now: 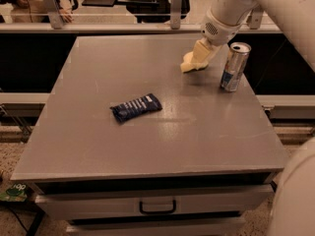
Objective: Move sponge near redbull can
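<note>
The redbull can [234,68] stands upright near the table's [147,146] far right edge, silver top up; what it holds cannot be seen. A drawer [157,205] in the table's front sits closed. The sponge [187,67] is a small pale yellow block with soft, rounded edges, lower than the can; it is just left of the can, apart from it, above the surface. The pincer [198,59] reaches down from the upper right, releasing the sponge from above. A dark blue wrapper [136,107] lies well apart, mid-table.
</note>
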Tool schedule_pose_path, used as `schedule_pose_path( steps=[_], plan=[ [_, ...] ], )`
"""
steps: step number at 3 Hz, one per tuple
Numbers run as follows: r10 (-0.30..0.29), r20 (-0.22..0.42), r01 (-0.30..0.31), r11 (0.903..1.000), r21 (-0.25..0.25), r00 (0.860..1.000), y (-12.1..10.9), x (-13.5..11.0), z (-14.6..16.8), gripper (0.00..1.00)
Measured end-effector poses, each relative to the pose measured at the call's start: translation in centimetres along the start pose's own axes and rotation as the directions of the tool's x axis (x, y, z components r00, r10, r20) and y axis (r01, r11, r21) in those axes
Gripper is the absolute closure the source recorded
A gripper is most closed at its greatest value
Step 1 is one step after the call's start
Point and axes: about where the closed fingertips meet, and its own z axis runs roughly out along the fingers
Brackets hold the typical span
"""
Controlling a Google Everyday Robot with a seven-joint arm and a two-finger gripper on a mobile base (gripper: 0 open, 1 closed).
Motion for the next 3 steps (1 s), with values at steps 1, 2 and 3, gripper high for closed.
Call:
schedule_pose_path(
  steps=[1,2,3],
  plan=[
    [-0.006,-0.004,0.006,1.0,0.004,1.0,-0.37,-0.29,0.11,0.31],
    [-0.02,-0.001,0.02,0.9998,0.009,1.0,-0.58,-0.97,0.35,0.08],
    [-0.021,-0.002,0.021,0.9997,0.007,1.0,-0.55,-1.03,0.55,0.0]
  ],
)
